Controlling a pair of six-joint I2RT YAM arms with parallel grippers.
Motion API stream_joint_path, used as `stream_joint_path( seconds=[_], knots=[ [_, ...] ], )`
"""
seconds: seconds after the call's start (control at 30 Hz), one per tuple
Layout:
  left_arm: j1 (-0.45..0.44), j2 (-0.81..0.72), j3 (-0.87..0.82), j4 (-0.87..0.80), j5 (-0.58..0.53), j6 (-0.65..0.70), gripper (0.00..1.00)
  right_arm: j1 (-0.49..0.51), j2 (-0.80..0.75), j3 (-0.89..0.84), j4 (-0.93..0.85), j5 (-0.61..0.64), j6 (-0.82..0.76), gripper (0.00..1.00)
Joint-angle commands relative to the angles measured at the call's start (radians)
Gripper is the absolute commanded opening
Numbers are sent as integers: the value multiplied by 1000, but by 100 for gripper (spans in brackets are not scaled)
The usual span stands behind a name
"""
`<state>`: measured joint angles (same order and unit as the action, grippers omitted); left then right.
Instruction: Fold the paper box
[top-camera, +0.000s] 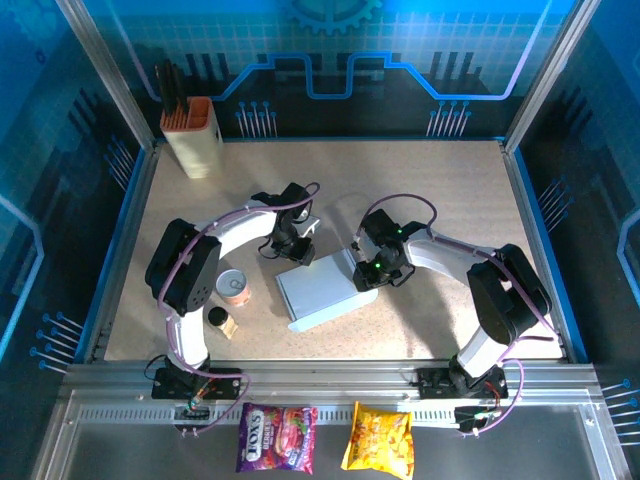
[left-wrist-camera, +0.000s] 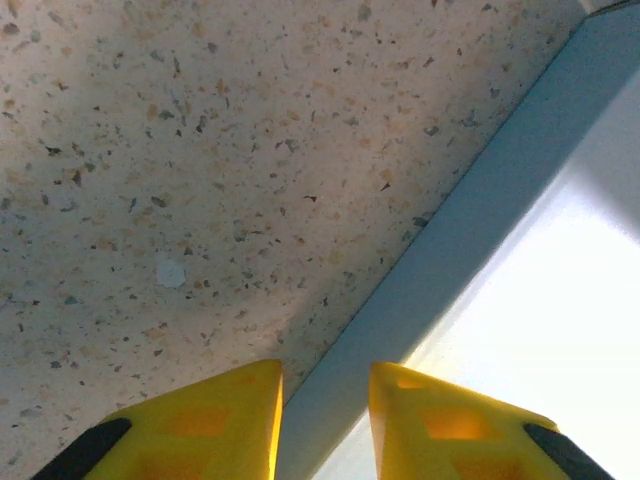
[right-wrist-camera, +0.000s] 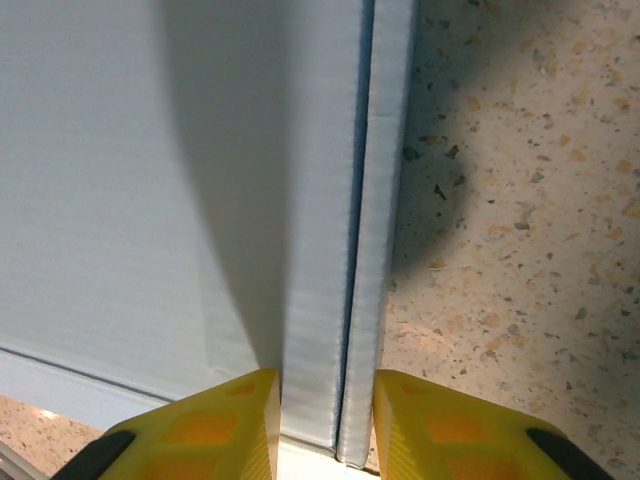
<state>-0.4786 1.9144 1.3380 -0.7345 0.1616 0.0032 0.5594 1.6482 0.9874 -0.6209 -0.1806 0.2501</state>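
As left tool (left-wrist-camera: 325, 425) is part open at one paper box (top-camera: 318, 290) wall, right tool (right-wrist-camera: 322, 425) pinches another

The place is a robotics lab test cell. A left arm (top-camera: 185, 270) and a right arm (top-camera: 505, 290) are bolted to a metal rail (top-camera: 330, 378) at the edge of a speckled table (top-camera: 450, 200). Aluminium posts (top-camera: 100, 65) and blue panels (top-camera: 400, 40) printed with circuit-and-gear graphics fence it in.

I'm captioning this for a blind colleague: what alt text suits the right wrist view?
The doubled side wall of a white-grey paper box runs up the frame, its near end between the two yellow fingers of the right gripper. A speckled table lies to the right.
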Motion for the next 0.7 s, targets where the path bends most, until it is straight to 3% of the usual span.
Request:
stream_joint_path(
  seconds=[0.0, 0.43, 0.67],
  knots=[
    [6, 19, -3, 4, 40, 17, 32, -14, -10, -6, -56, 9, 5, 30],
    [6, -4, -17, -3, 81, 36, 35, -13, 5, -6, -48, 7, 7, 30],
    [7, 29, -9, -34, 56, 42, 27, -13, -16, -6, -40, -6, -6, 31]
  ],
)
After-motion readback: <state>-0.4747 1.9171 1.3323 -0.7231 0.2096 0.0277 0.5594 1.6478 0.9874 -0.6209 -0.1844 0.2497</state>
